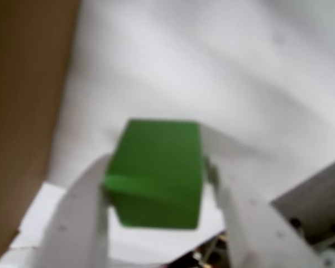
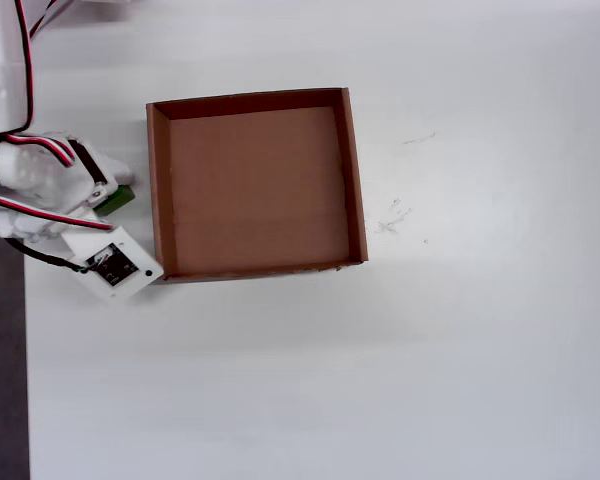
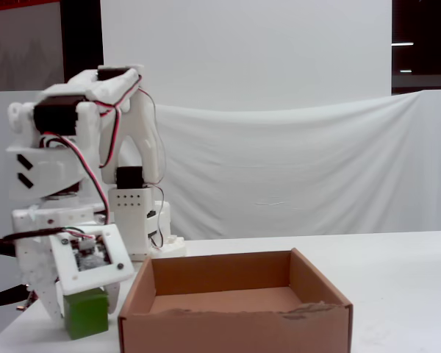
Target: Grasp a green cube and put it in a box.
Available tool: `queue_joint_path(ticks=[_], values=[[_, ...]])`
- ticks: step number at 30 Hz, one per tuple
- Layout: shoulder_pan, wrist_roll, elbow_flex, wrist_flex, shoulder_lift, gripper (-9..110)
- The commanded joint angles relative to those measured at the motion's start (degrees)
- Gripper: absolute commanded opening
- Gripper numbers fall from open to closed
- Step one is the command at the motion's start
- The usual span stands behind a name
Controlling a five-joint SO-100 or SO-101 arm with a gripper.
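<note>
One small bright green solid cube (image 1: 156, 173), one shallow square brown cardboard box (image 2: 255, 180), one white two-finger arm; nothing else loose on the white counter (image 2: 460, 330).

Jaws: narrow, closing on the green cube. In the wrist view a white finger (image 1: 78, 218) stands at each side face, and a small gap remains between the cube and the right one. Gripper (image 3: 84, 309) hangs tip-down.

Cube location: outside the box, just beside its left wall in the overhead view (image 2: 118, 198), mostly hidden there under the wrist. In the fixed view it sits low, at or barely off the counter; cannot tell which.

Key relation: the box lies to the right of the jaws in the overhead view, its near wall (image 3: 228, 331) standing between cube and box floor. Judgement: the carry calls for a lift above the wall top first, then a short sideways travel over the empty tray. The cube has no long axis, so its orientation matters little.
</note>
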Motion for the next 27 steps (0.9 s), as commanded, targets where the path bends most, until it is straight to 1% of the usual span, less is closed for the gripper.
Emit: queue_joint_path(ticks=[1, 11, 16, 21, 27], values=[[-0.2, -1.2, -1.9, -0.5, 0.7, 19], [-0.2, -1.2, -1.8, -0.5, 1.0, 14], [-0.1, -0.5, -1.3, -0.5, 2.5, 14], [-0.5, -0.4, -0.2, 2.1, 8.8, 14], [-1.3, -0.2, 3.3, 6.6, 20.5, 14]])
